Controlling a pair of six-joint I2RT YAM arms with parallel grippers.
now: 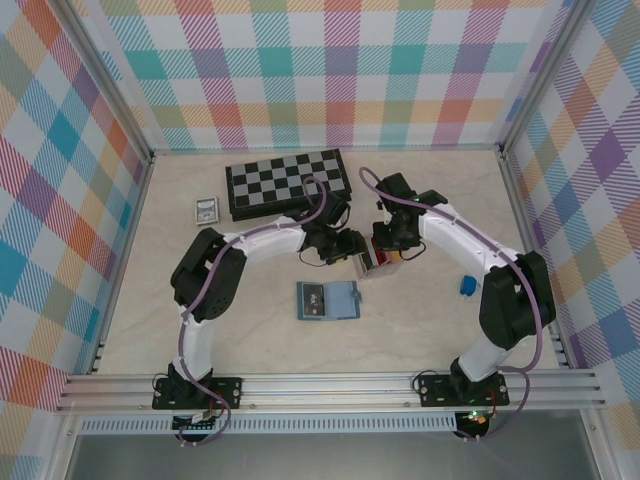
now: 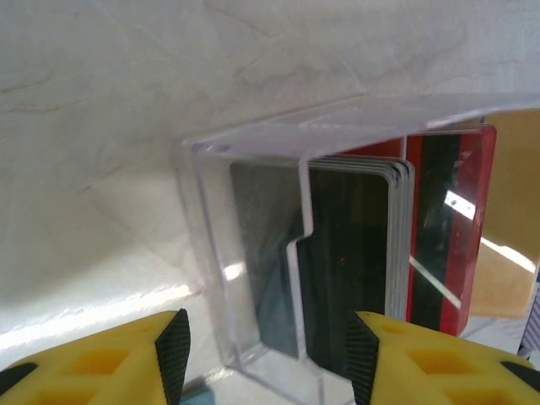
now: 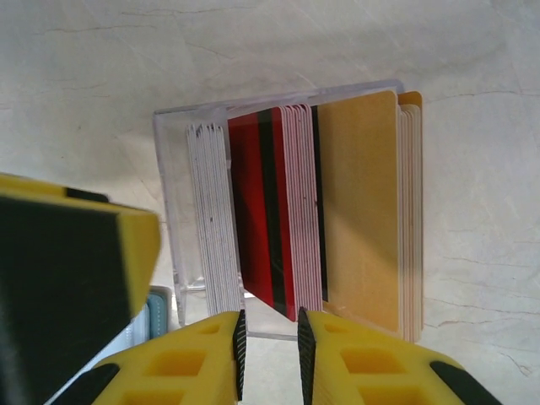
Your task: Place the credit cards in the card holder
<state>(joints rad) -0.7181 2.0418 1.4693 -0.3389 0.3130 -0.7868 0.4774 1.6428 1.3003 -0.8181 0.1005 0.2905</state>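
Observation:
The credit cards stand on edge in a clear plastic box [image 3: 181,211]: a whitish stack [image 3: 211,219], red cards [image 3: 257,211] with a dark stripe, and orange-tan cards [image 3: 359,211]. My right gripper [image 3: 271,350] is open by a narrow gap, and the lower corner of a red card just reaches between its fingertips. My left gripper [image 2: 267,359] is open wide, its fingers on either side of the near end of the box [image 2: 253,253], where dark cards [image 2: 346,270] show. The teal card holder [image 1: 328,300] lies open on the table, in front of both grippers [image 1: 365,255].
A black-and-white chessboard [image 1: 287,183] lies behind the grippers. A small silver-grey framed rectangle [image 1: 206,209] is to its left. A small blue object [image 1: 467,286] sits beside the right arm. My left gripper's yellow finger [image 3: 67,278] stands close on the left in the right wrist view.

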